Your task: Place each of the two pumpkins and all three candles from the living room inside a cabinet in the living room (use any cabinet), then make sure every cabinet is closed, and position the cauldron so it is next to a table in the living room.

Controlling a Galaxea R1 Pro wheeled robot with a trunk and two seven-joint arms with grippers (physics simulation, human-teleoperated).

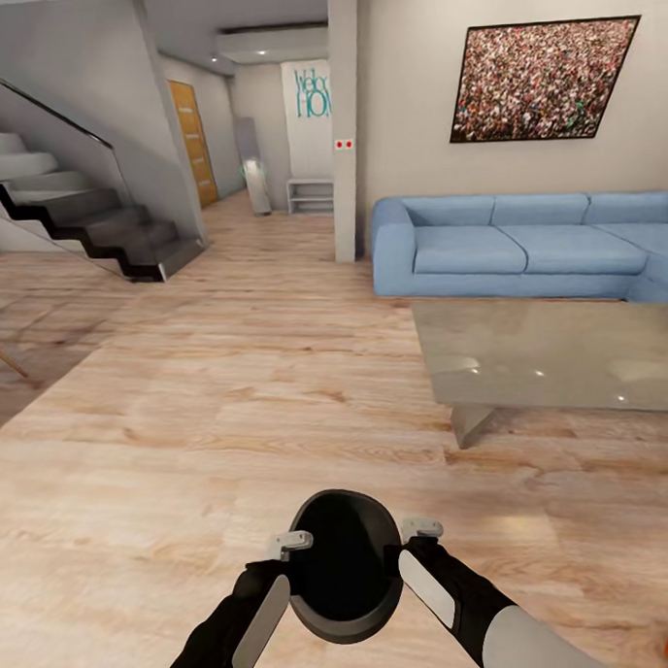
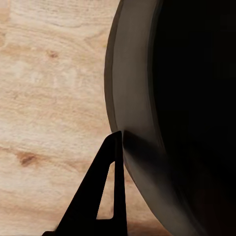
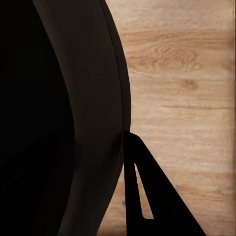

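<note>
Both my grippers, left (image 1: pixel 289 542) and right (image 1: pixel 421 527), clamp the cauldron (image 1: pixel 344 565) between them, each closed on its rim. Ahead of the right gripper, well apart, stands the coffee table (image 1: pixel 558 353).

A white wall panel (image 1: pixel 308 107) down the hallway carried teal lettering, partly hidden by a pillar (image 1: pixel 345 120): "Welc" above "HOM".

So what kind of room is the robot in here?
Most likely a home living room: a blue sofa sits behind a low glass-topped coffee table, with a framed picture on the wall and a staircase on the wood floor.
</note>
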